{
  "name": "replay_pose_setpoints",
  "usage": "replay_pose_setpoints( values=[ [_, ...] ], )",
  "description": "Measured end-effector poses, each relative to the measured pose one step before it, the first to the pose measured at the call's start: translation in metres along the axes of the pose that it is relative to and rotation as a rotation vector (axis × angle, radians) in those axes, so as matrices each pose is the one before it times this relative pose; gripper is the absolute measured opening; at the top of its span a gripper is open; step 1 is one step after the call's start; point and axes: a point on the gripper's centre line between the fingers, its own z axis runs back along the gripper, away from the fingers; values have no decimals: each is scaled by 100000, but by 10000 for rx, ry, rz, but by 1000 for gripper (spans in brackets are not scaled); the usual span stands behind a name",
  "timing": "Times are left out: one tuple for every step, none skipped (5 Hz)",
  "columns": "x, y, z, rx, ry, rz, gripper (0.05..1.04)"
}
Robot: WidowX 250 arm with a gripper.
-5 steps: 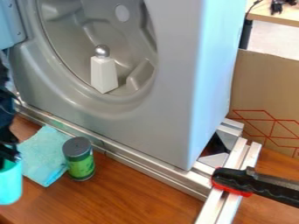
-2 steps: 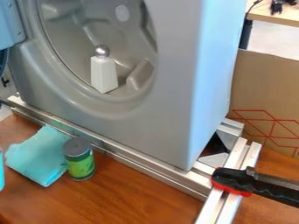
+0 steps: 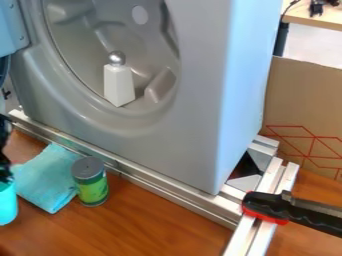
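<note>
And the gripper [image 3: 5, 176] has the turquoise cup [image 3: 7, 206] by its upper end, far left, near the cloth [image 3: 45, 181]! Looks light, stiff, perhaps slippery; the rim seems the place to pinch, gently.

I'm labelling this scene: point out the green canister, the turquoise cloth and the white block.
Green canister [image 3: 93, 191]: camera view, on its green side.
Turquoise cloth [image 3: 44, 181]: camera view, mid-surface.
White block [image 3: 119, 86]: camera view, below its silver ball.
</note>
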Motion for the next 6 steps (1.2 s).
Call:
replay_pose_setpoints(
  values=[
    [713, 218, -1170, 2, 359, 43, 111],
    [566, 335, -3, 11, -27, -23, 110],
    [-77, 1, -39, -77, 184, 18, 150],
    [-80, -401, -37, -287, 9, -170, 376],
    [-557, 289, 1021, -104, -266, 52, 678],
    [-463, 85, 275, -317, -91, 33, 961]
  ],
)
